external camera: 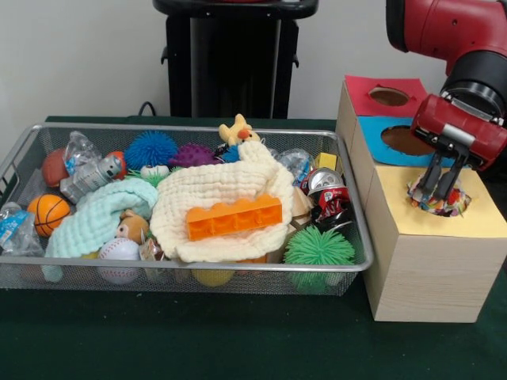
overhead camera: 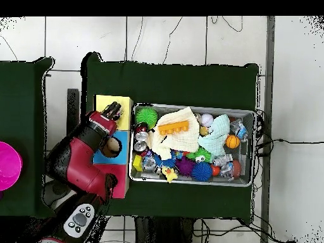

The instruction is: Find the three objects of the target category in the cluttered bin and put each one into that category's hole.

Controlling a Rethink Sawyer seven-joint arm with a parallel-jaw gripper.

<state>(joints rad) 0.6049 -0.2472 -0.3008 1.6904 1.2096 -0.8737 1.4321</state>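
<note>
Pinching a colourful crumpled wrapper, the fingers are held in the wooden box's yellow hole

We see a wire bin on the table, and a box stands just beside it on the right in the front view. The box has three holes in a row on top. The tool hangs over the nearest hole, on a crinkly wrapper there. In the bin, a toy brick lies on a cloth. A second cloth lies left of it. A crushed can lies between the first cloth and the box.
</note>
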